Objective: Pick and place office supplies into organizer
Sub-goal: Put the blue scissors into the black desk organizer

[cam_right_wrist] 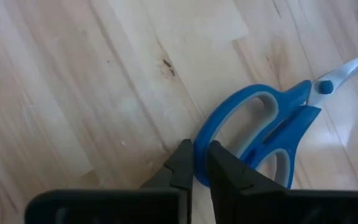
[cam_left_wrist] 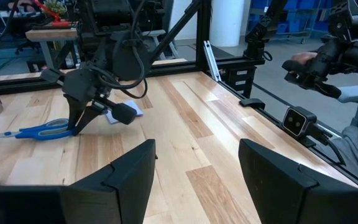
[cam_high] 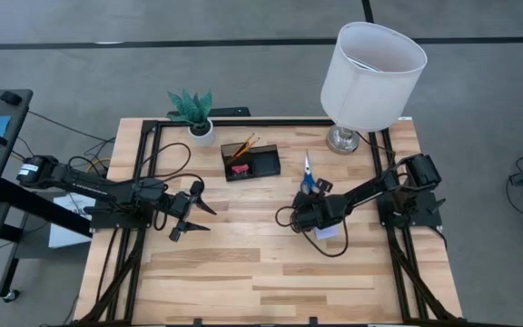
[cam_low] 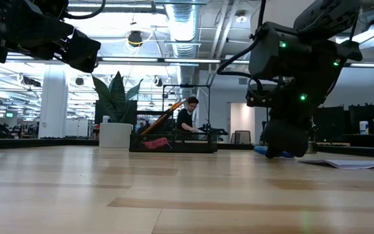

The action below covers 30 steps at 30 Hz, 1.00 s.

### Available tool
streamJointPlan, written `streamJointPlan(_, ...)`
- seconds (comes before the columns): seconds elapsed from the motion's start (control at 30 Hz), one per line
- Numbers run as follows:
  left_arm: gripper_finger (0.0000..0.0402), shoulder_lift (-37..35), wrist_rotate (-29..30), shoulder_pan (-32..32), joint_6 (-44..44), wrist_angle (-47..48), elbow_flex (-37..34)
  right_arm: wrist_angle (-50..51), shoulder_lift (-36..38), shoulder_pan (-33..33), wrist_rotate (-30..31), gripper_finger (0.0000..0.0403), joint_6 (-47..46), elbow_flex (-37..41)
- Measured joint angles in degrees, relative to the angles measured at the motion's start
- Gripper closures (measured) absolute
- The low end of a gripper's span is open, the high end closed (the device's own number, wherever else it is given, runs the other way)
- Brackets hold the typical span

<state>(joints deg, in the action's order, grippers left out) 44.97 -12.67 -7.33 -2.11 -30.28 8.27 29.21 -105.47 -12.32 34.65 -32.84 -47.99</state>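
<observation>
The blue-handled scissors (cam_high: pixel 308 173) lie flat on the table, right of the black organizer (cam_high: pixel 251 163). My right gripper (cam_right_wrist: pixel 199 155) is down at their handle end, shut on it. In the organizer, two orange pencils (cam_high: pixel 244 145) lean in the cup section, with the pink eraser (cam_high: pixel 240 169) beside them. The pale blue note pad (cam_high: pixel 328 233) lies flat, partly under my right arm. My left gripper (cam_high: pixel 204 213) hovers open above the table's left half, touching nothing. I see no pen or clip. My right gripper has the rim of one blue handle loop (cam_right_wrist: pixel 202 138), at the scissors' handle end, pinched between its two fingers (cam_right_wrist: pixel 182 165). The fingers come from above, slanting down, and cross the rim. The scissors (cam_left_wrist: pixel 39 129) stay flat on the wood, blades pointing toward the far edge.
A white lamp (cam_high: pixel 370 68) stands at the far right corner, close behind the scissors. A small white plant pot (cam_high: pixel 202 130) sits at the far edge, left of the organizer. Black frame rails (cam_high: pixel 398 245) run along both table sides. Bare wood (cam_high: pixel 243 272) stretches across the near half.
</observation>
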Motion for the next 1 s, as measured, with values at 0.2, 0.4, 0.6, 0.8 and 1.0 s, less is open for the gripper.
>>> streamJointPlan(0.2, 0.0178, 0.00, -0.02, 0.02, 0.09, -0.01, 0.00, 1.29, -0.04, -0.03, 0.42, 0.0387, -1.71, -1.18)
streamJointPlan(0.4, 0.0178, 0.00, -0.02, 0.02, 0.08, -0.02, 0.00, 5.05, -0.45, -0.60, 0.64, 0.0401, -1.95, -4.74)
streamJointPlan(0.6, 0.0178, -0.01, -0.02, 0.01, 0.08, -0.02, 0.00, 8.24, -0.57, -1.79, -0.31, 0.0397, -1.67, -9.23)
streamJointPlan(0.8, 0.0178, -0.02, -0.02, 0.00, 0.11, -0.02, 0.00, 10.25, -0.43, -3.13, 0.82, 0.0399, -1.36, -11.94)
streamJointPlan(1.0, 0.0178, -0.02, -0.02, 0.02, 0.24, -0.02, 0.00, 11.25, -0.38, -4.40, 2.77, 0.0401, -3.31, -13.02)
